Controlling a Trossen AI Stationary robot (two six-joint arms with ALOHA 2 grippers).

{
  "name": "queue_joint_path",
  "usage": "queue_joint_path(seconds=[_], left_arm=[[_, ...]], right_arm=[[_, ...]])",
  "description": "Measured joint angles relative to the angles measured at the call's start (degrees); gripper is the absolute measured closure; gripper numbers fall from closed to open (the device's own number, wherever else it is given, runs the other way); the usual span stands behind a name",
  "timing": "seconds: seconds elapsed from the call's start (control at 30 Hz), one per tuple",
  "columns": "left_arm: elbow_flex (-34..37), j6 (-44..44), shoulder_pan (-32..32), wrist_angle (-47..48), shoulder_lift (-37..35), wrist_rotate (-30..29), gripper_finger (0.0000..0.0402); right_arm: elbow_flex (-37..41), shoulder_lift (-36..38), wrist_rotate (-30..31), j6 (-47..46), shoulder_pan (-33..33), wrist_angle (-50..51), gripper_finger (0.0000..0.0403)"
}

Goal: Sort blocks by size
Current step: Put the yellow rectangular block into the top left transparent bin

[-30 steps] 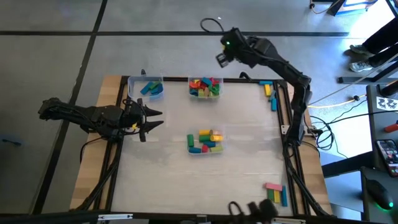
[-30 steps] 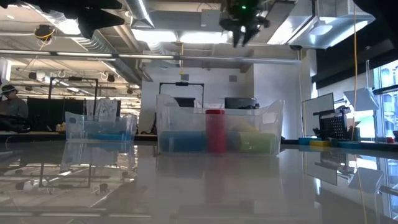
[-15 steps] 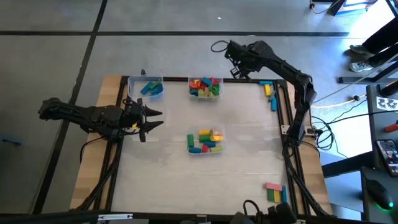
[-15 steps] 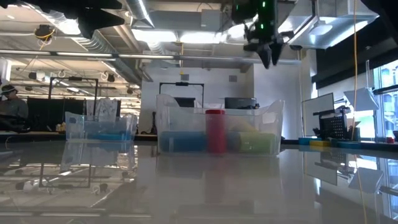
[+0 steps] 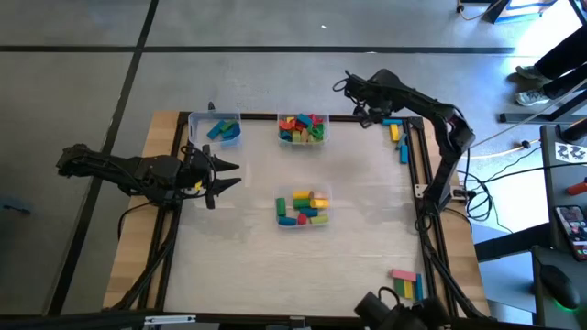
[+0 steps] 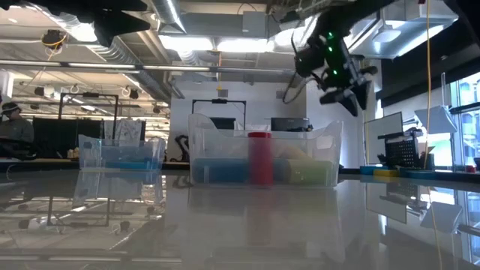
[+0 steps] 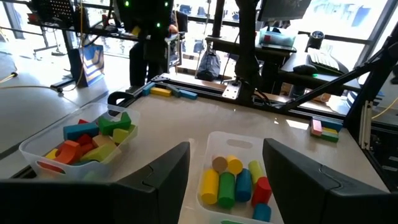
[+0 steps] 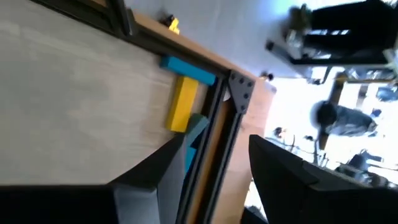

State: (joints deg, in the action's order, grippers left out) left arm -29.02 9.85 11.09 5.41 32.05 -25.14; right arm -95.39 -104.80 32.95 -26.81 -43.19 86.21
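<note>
Biggest risk first: your right tool (image 5: 367, 112) hangs at upper right of the high frame, fingers apart and empty, beside the loose blocks (image 5: 397, 135) against the black rail (image 5: 409, 147). Drop in at this angle and I'd expect a finger to hit the rail or shove the yellow block (image 8: 181, 102) into the blue block (image 8: 188, 69) it touches.

Lesser risk: the bench (image 5: 248, 247) looks glossy, so a nudged block may slide.

Your left tool (image 5: 223, 176) waits at left centre, fingers spread, holding nothing.

Counts, big to small:
- Three clear tubs: upper-left tub (image 5: 217, 131), top-centre tub (image 5: 302, 129), centre tub (image 5: 302, 209).
- Two loose block groups on the bench: upper right, four pieces; lower-right group (image 5: 405, 284), about four.
- Blocks inside the tubs: too jumbled to count.
</note>
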Motion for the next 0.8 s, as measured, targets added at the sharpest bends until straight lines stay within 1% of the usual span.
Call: queue_joint_path(seconds=[0.07,0.27,0.5,0.7,0.8], left_arm=[[0.0,-0.1,0.0,0.0,0.0,0.0,0.0203],[0.0,-0.4,0.0,0.0,0.0,0.0,0.0203],[0.0,-1.1,0.0,0.0,0.0,0.0,0.0203],[0.0,-1.1,0.0,0.0,0.0,0.0,0.0203],[0.0,-1.1,0.0,0.0,0.0,0.0,0.0203]], right_arm=[[3.0,0.7,-1.1,0.0,-1.1,-2.3,0.0228],[10.9,1.2,-1.6,-0.8,-3.5,-7.0,0.0228],[20.2,1.2,-1.6,1.5,-5.2,-18.9,0.0228],[26.1,1.2,-1.7,1.8,-7.8,-27.6,0.0228],[28.4,1.2,-4.0,3.0,-9.2,-31.2,0.0232]])
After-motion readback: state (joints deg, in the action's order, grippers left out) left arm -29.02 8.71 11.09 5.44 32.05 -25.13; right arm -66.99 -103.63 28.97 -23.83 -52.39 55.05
